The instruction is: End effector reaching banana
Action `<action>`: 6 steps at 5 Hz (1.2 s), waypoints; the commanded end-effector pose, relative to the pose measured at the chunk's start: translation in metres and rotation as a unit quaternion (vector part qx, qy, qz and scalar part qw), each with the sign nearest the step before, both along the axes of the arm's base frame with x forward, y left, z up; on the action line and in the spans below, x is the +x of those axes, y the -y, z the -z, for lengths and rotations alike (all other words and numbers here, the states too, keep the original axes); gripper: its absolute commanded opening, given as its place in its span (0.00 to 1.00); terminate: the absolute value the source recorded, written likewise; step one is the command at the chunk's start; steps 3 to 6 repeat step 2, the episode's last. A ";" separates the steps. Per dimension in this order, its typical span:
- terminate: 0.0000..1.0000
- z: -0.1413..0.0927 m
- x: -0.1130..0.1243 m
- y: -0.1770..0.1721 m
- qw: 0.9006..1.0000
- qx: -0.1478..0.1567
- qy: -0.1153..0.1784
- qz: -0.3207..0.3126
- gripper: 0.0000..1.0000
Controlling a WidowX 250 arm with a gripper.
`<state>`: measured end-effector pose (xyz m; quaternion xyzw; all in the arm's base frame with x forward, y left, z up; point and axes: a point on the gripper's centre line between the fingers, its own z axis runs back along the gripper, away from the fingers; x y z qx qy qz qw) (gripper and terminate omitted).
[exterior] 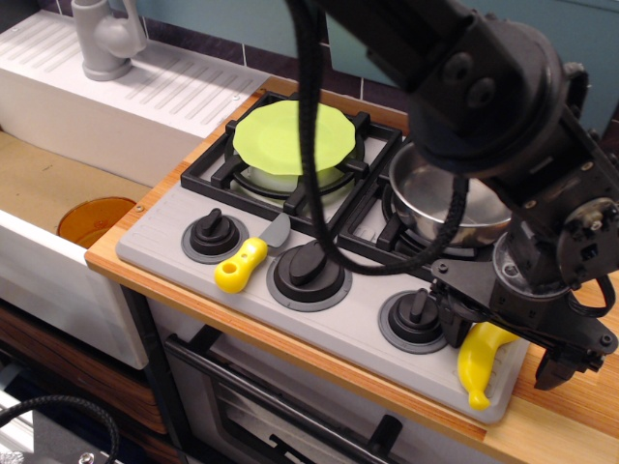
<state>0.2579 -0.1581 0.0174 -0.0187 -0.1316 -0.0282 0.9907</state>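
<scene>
The banana (478, 363) is a small glossy yellow toy lying at the front right corner of the grey stove panel (174, 227), right of the third knob (415, 317). My black gripper (503, 340) hangs on a bulky black arm with cables and sits low over the banana's upper end, which it hides. Its jaws stand apart, one finger (448, 311) beside the knob and the other (561, 369) over the wooden counter, with the banana between them. I see no grip on the banana.
A lime green plate (290, 137) lies on the back left burner. A steel pot (435, 196) sits on the right burner, partly behind my arm. A yellow-handled toy knife (242, 264) lies between the left knobs. A sink (58, 184) and grey faucet (102, 34) stand left.
</scene>
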 end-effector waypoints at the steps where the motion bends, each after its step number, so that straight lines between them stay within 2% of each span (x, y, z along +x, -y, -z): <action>1: 0.00 0.003 0.005 0.005 1.000 -0.005 0.010 -0.005 1.00; 2: 1.00 0.003 0.005 0.005 1.000 -0.005 0.010 -0.005 1.00; 6: 1.00 0.003 0.005 0.005 1.000 -0.005 0.010 -0.005 1.00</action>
